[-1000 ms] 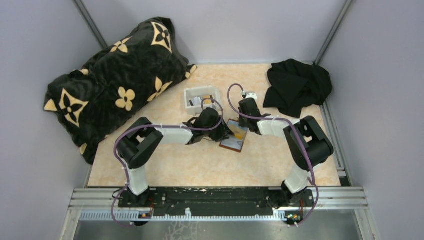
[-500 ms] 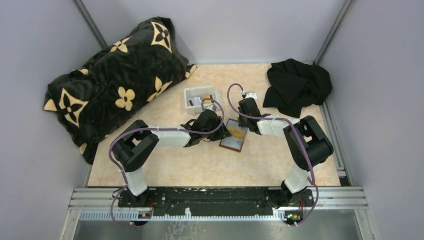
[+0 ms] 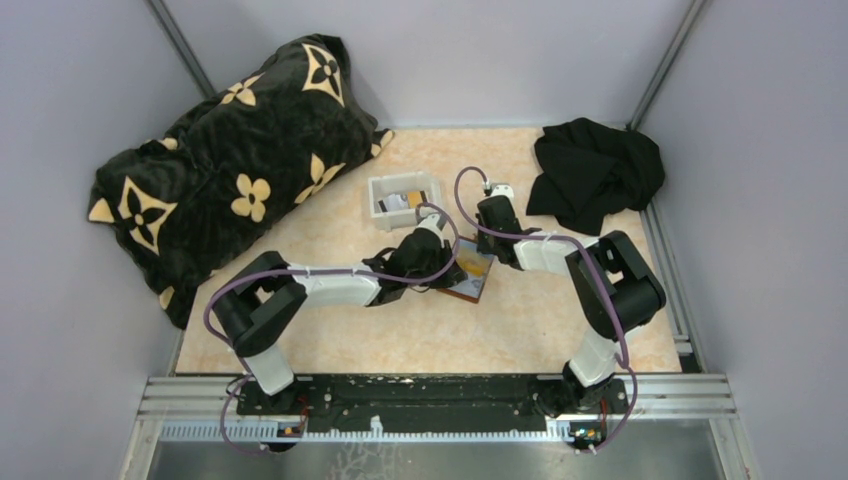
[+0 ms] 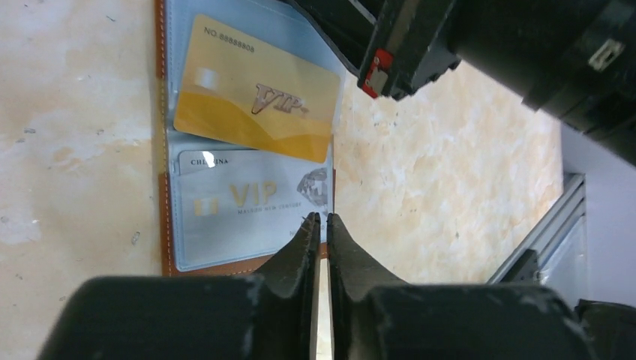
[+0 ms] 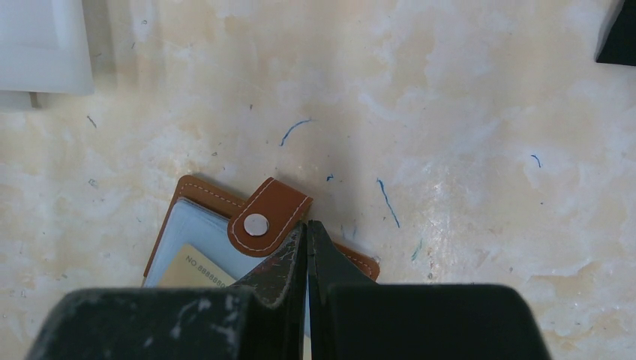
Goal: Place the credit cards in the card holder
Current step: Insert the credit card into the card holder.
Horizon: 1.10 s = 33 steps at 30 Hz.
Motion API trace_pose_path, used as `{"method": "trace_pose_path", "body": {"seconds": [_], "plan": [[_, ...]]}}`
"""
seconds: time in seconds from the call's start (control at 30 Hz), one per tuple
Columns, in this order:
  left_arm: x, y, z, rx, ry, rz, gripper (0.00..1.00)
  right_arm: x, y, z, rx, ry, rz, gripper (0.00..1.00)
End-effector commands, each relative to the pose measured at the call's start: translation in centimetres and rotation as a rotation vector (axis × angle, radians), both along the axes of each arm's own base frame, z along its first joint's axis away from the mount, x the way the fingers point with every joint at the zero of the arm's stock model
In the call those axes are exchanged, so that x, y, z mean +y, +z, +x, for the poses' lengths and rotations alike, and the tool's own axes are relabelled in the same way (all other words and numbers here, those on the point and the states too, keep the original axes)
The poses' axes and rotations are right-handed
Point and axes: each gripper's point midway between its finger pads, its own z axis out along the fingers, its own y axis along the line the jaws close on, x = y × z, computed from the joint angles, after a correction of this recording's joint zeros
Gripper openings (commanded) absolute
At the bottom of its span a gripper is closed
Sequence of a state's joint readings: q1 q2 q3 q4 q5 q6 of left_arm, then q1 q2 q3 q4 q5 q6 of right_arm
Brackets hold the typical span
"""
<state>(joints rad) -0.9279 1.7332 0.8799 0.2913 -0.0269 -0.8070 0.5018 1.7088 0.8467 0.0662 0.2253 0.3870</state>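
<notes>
The brown leather card holder lies open on the table between both arms. In the left wrist view a gold card sits tilted in its upper clear pocket and a silver card lies in the lower one. My left gripper hovers at the holder's right edge beside the silver card, its jaws nearly together with nothing visible between them. My right gripper is shut, tips down on the holder next to its snap tab. Other cards lie in the white tray.
The white tray stands just behind the left gripper and shows at the right wrist view's top left corner. A black cloth lies at the back right. A large black patterned pillow fills the back left.
My left arm has reached further right, bringing its gripper over the card holder, and its jaws have closed from partly open. The right gripper has stayed on the holder.
</notes>
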Motion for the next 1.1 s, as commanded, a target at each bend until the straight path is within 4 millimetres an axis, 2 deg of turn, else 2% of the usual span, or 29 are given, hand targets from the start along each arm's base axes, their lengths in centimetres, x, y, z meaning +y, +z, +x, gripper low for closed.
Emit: {"method": "trace_pose_path", "body": {"seconds": [0.0, 0.07, 0.27, 0.4, 0.7, 0.93, 1.07], "plan": [[0.6, -1.6, -1.1, -0.015, -0.007, 0.083, 0.06, -1.7, -5.1, -4.6, 0.214, 0.019, -0.084, 0.00], [0.8, -2.0, -1.3, -0.019, 0.006, 0.121, 0.00, -1.7, -5.1, -4.6, 0.215, 0.019, -0.084, 0.00], [1.5, -4.0, -1.1, -0.016, 0.034, 0.269, 0.00, -1.7, -5.0, -4.6, 0.215, 0.021, -0.081, 0.00], [1.4, -4.9, -0.7, -0.018, 0.050, 0.293, 0.00, -1.6, -5.0, -4.7, 0.214, 0.023, -0.077, 0.00], [0.3, -5.1, 1.3, -0.055, 0.076, 0.341, 0.00, -1.7, -5.2, -4.9, 0.219, 0.025, -0.077, 0.00], [0.4, -6.3, 1.5, -0.031, 0.084, 0.396, 0.00, -1.6, -5.2, -4.9, 0.219, 0.026, -0.076, 0.00], [0.4, -6.2, 1.8, -0.041, 0.099, 0.396, 0.00, -1.6, -5.3, -4.9, 0.219, 0.027, -0.074, 0.00]]}}
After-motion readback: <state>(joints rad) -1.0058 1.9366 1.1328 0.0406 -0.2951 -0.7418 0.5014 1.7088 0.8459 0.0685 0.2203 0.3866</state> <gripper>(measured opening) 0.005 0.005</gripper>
